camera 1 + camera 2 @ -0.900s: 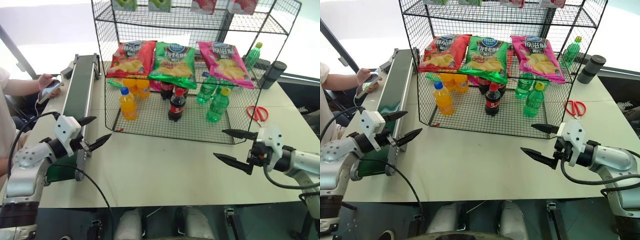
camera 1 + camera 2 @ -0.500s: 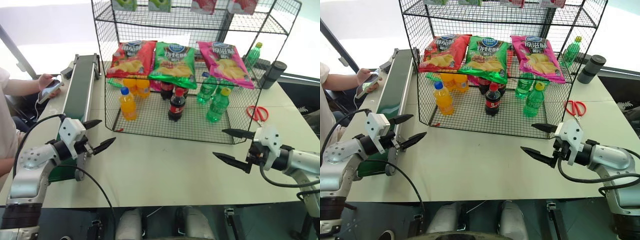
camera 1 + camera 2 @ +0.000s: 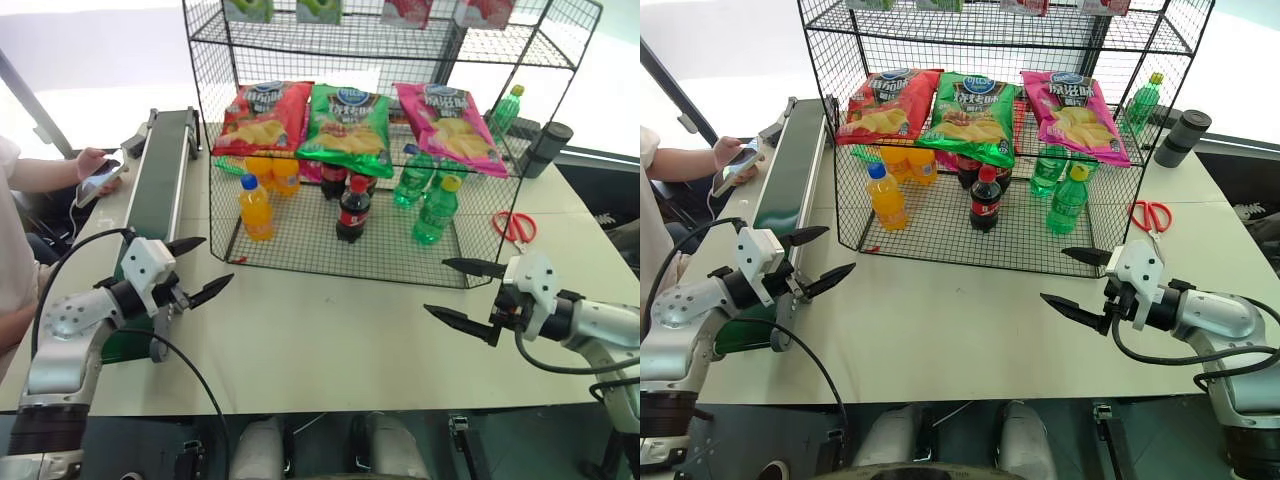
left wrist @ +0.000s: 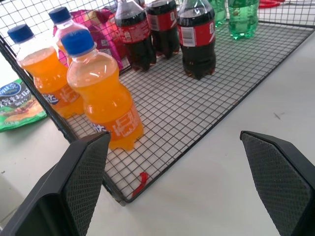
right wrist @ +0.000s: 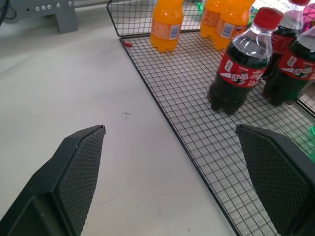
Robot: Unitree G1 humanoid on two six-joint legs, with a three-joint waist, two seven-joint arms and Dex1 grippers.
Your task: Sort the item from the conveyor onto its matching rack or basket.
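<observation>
Left eye view: my left hand (image 3: pixel 199 269) and right hand (image 3: pixel 461 292) hover wide open, empty, lower frame over counter (image 3: pixel 330 350). Pink crisp bag (image 3: pixel 447 114) already on rack (image 3: pixel 392 60), upper right; conveyor (image 3: pixel 158 180) bare. Best wait, hands low, for next item.

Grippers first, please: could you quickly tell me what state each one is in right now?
Left gripper: open, holding nothing.
Right gripper: open, holding nothing.

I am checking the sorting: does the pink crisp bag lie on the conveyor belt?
No, the pink crisp bag lies on the wire rack, beside the green bag.
</observation>
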